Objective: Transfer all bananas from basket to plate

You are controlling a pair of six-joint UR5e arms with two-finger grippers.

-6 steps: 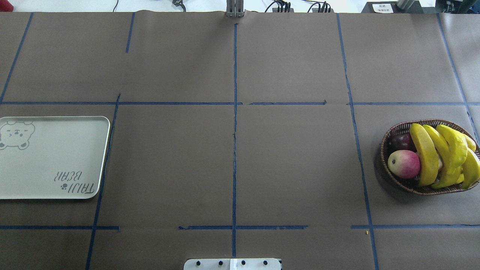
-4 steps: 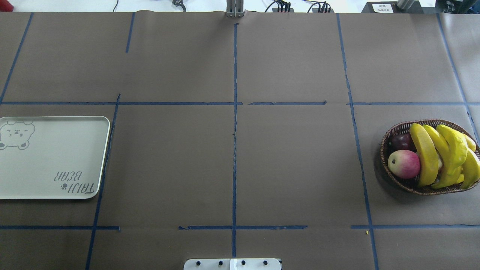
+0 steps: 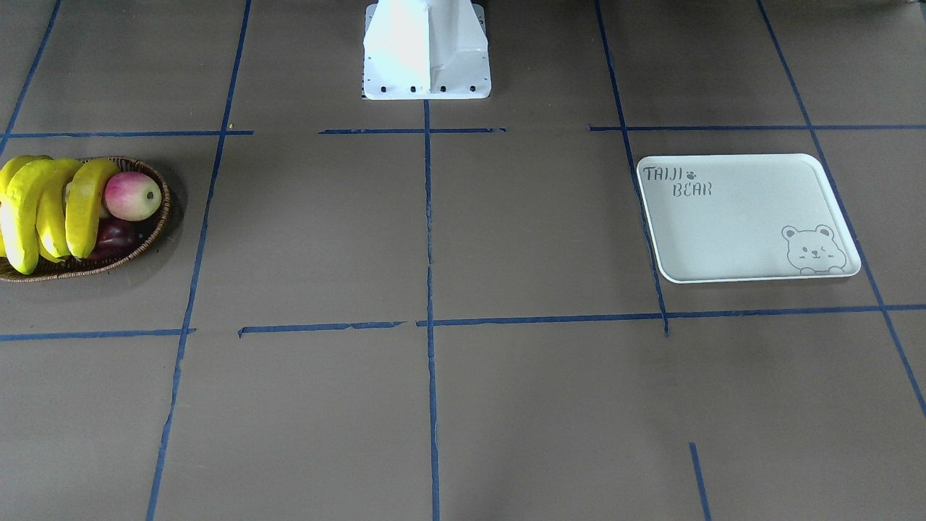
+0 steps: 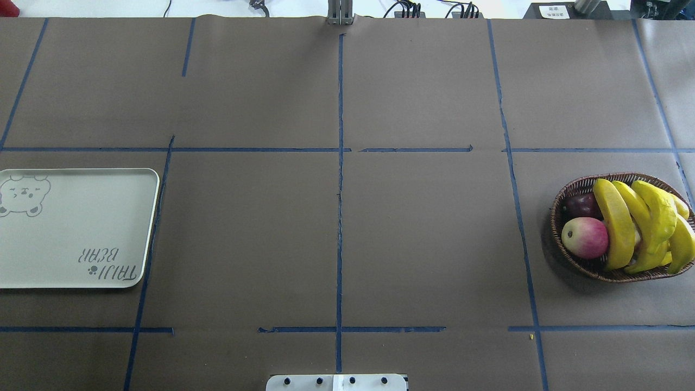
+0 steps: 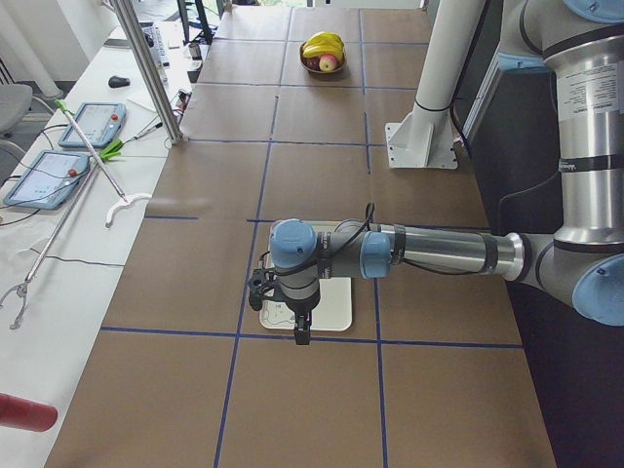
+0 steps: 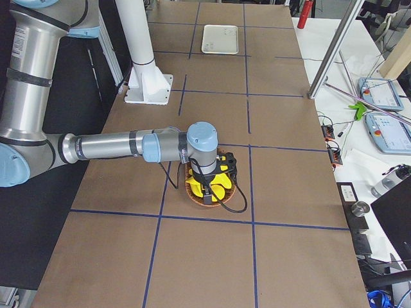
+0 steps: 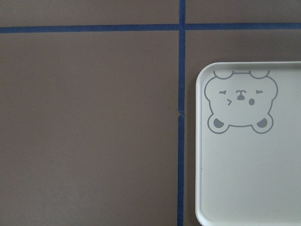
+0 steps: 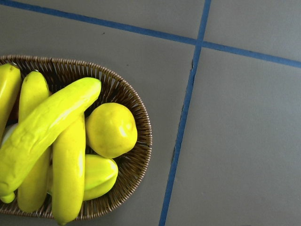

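Several long yellow bananas point(image 4: 619, 228) lie side by side in the brown wicker basket point(image 4: 559, 217) at the table's right edge; the right wrist view looks down on the bananas point(image 8: 47, 127) and the basket rim point(image 8: 141, 127). The cream plate point(image 4: 76, 228) with the bear print sits at the left edge with nothing on it, and its corner point(image 7: 249, 179) shows at the right of the left wrist view. My left gripper point(image 5: 301, 334) hangs over the plate's outer end, my right gripper point(image 6: 207, 197) over the basket. Both show only in the side views, so I cannot tell whether they are open or shut.
A pink-red apple point(image 4: 585, 237) and a dark purple fruit point(image 4: 581, 205) share the basket, along with a round yellow fruit point(image 8: 111, 129). The white robot base point(image 3: 427, 51) stands mid-table at the near edge. Brown paper with blue tape lines covers the table between basket and plate.
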